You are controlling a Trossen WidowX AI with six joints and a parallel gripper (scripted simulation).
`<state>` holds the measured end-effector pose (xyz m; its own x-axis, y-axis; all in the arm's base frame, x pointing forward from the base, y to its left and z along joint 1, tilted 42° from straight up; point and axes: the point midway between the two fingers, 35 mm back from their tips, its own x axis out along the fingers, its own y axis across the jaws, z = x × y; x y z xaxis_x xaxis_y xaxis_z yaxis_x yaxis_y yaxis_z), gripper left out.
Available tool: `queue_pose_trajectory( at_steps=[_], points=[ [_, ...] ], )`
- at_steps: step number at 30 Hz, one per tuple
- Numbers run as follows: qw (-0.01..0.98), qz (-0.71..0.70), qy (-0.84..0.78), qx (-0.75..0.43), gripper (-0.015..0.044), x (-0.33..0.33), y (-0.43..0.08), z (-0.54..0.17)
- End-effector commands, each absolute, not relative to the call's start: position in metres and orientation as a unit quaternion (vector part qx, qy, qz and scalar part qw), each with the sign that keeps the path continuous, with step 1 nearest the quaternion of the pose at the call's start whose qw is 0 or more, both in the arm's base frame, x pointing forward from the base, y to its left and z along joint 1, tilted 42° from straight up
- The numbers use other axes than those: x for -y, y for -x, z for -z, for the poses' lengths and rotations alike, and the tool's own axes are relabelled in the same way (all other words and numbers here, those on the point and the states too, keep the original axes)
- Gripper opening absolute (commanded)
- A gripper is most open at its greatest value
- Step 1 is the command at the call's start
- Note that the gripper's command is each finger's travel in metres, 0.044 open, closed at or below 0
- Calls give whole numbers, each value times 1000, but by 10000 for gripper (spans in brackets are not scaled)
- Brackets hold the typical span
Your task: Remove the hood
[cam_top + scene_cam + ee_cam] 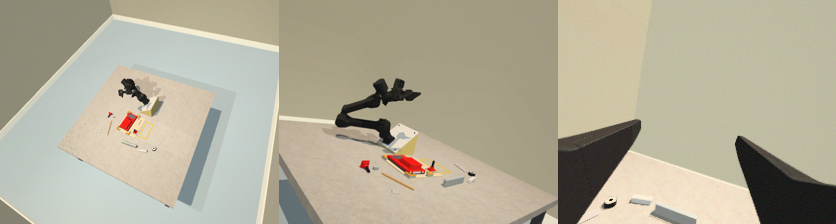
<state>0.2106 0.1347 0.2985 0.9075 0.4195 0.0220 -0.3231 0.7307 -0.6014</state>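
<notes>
A red toy car lies on a tan board between orange corner pieces. It has a raised red block towards its headlight end and a dark grey patch towards the other end. The hood's outline is too small to tell apart; no red part lies in the marked area. The marked area, a thin yellow rectangle on the table beside the board, is empty. My gripper is wide open and empty, high above the table and away from the car.
A red piece with a black stick stands beside the car; a similar one lies on the far side. A grey bar, white block, black-rimmed disc and orange stick lie around.
</notes>
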Motion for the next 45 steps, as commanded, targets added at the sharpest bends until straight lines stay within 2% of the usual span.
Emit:
queue_pose_trajectory(
  at_steps=[1,5,11,23,34,45],
  points=[
    [927,-200,307,76,440,-135,-211,-298],
    [931,-199,303,29,440,-136,-223,-289],
    [936,-180,285,-102,440,-132,-254,-259],
    [901,-49,236,-360,440,-93,-307,-199],
    [801,137,201,-546,440,-32,-326,-156],
    [663,307,195,-654,440,30,-328,-131]
  ],
)
